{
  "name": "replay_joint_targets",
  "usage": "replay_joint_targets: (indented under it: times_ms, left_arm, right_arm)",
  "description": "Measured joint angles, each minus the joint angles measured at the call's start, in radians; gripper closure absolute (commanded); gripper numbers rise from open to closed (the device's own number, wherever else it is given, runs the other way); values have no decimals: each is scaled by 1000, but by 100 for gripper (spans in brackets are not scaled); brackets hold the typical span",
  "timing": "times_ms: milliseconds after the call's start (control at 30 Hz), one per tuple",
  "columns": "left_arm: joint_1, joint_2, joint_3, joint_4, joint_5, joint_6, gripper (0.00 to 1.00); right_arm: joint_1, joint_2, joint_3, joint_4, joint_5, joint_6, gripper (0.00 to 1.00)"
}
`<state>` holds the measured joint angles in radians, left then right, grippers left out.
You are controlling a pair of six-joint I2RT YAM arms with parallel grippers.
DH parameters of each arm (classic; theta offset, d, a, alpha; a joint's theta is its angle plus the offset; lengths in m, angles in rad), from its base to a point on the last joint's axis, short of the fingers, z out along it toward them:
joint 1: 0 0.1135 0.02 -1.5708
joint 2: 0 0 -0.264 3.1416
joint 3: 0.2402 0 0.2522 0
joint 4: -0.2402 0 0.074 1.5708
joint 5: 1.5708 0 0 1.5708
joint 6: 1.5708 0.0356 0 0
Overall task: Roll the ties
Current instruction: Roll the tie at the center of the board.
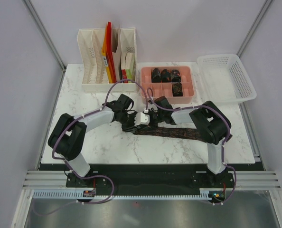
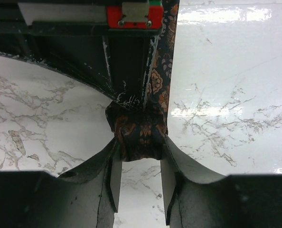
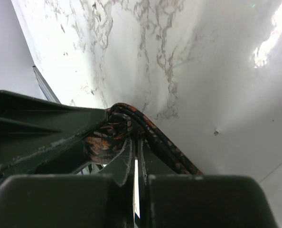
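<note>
A dark patterned tie lies stretched across the marble table, its left end wound into a small roll. The roll sits around the tips of my right gripper, which is shut on the tie, and the loose strip trails away from it. My left gripper meets it from the opposite side, its two fingers pressed against the roll's sides. Both grippers come together just in front of the pink tray, left gripper and right gripper.
A pink tray behind the grippers holds several rolled ties. An empty white basket stands at the back right. A white file organizer with coloured folders is at the back left.
</note>
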<state>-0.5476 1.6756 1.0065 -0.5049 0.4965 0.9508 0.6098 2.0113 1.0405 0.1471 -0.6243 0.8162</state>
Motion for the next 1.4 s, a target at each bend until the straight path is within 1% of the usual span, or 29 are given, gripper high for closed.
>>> replay_joint_targets:
  times_ms: [167, 267, 300, 333, 400, 467, 667, 767, 800, 867, 1000, 1133, 1200, 1333, 1400]
  left_arm:
    - [-45, 39, 47, -32, -42, -24, 66]
    - [-56, 69, 81, -57, -54, -38, 69]
    - [-58, 77, 91, -68, -56, -39, 70]
    - [-59, 87, 103, -79, -58, -40, 70]
    - [-62, 99, 117, -90, -59, -40, 71]
    - [-64, 103, 118, -92, -65, -40, 72]
    - [-74, 117, 117, -85, -78, -39, 74]
    - [-77, 123, 117, -78, -77, -39, 74]
    - [-79, 124, 117, -76, -77, -39, 74]
    - [-79, 124, 117, -75, -76, -39, 74]
    - [-80, 126, 117, -70, -68, -39, 74]
    - [-82, 126, 118, -71, -68, -37, 74]
    - [-82, 126, 118, -71, -67, -35, 74]
    - [-82, 126, 118, -71, -64, -29, 74]
    - [-82, 126, 118, -71, -54, -26, 75]
  right_arm:
    - [0, 0, -8, 4, -7, 12, 100]
    - [-5, 0, -11, 3, -8, 18, 89]
    - [-6, 0, -11, 3, -11, 19, 83]
    - [-10, -2, -11, 1, -14, 19, 79]
    - [-17, -5, -12, -8, -18, 20, 73]
    - [-25, -15, -13, -27, -23, 14, 70]
    - [-46, -69, -13, -101, -15, -27, 67]
    - [-54, -103, -13, -121, -18, -42, 63]
    - [-56, -114, -13, -125, -21, -47, 60]
    - [-58, -132, -13, -130, -26, -52, 58]
    - [-60, -144, -21, -133, -25, -48, 52]
    - [-53, -144, -25, -132, -20, -37, 51]
    - [-49, -144, -25, -130, -8, -37, 55]
    - [-38, -136, -30, -108, 0, -35, 57]
    - [-28, -127, -31, -101, 0, -34, 59]
